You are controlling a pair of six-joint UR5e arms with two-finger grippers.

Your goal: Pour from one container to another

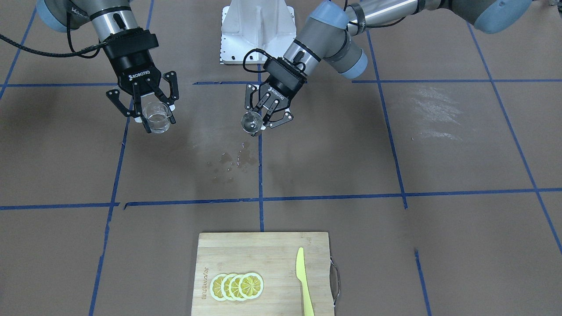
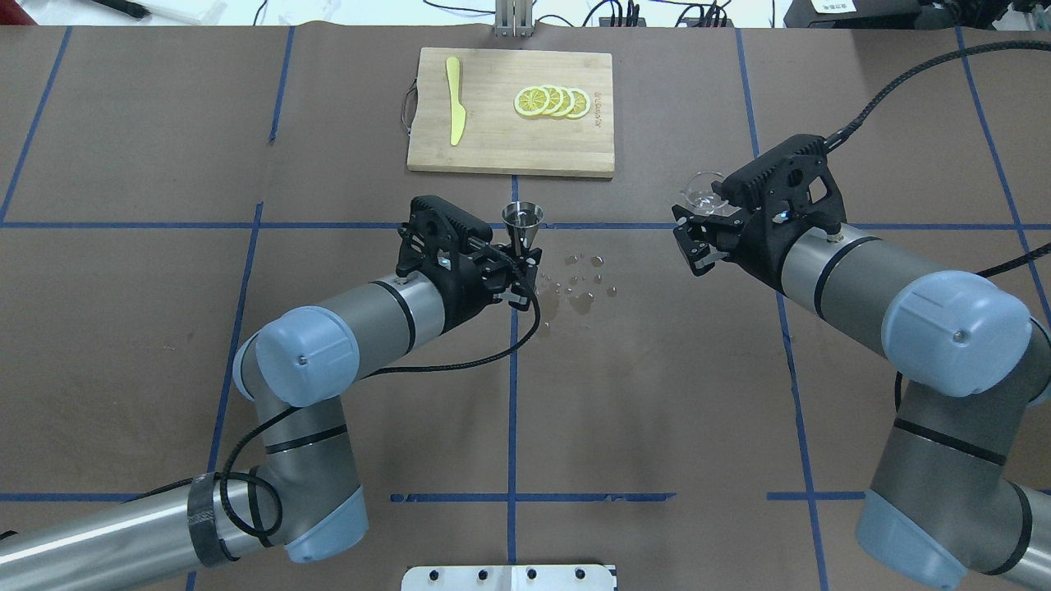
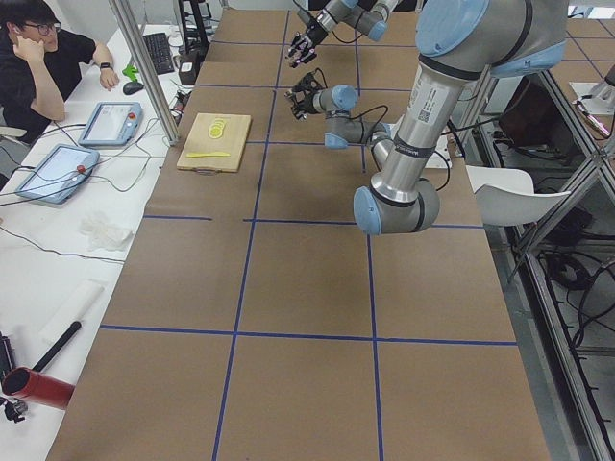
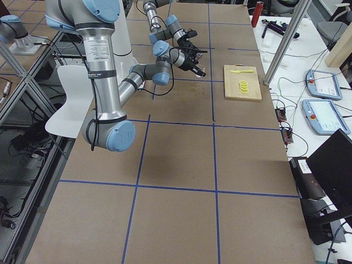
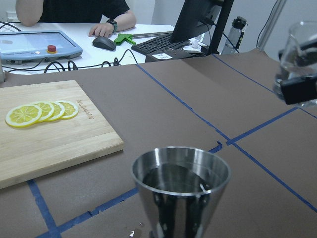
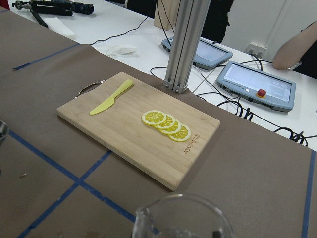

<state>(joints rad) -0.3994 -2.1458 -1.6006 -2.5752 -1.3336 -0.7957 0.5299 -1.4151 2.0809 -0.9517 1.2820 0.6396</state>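
Nearest the robot, the left fingers point(image 1: 281, 119) are pinched on the narrow waist of the silver jigger point(image 2: 522, 223). They hold it upright with its mouth facing up, apparently raised off the counter point(image 2: 164, 345) near the middle seam of blue tape. That is a sensible way to hold a vessel meant to receive liquid, and the wrist view suggests some liquid already lies inside. Just beside it on the robot's right, drops of liquid point(image 2: 581, 289) lie scattered on the counter, a sign that pouring here can miss. Further to the robot's right and well apart from the jigger, the right fingers point(image 1: 138, 109) are closed around the sides of the small clear glass cup point(image 2: 704, 191). The cup is upright and seems to hold a little clear liquid, so nothing spills before it is brought over. Farthest off lies a cutting board point(image 2: 493, 156) with lemon slices point(image 2: 552, 101) and a yellow knife point(image 2: 454, 111), untouched.
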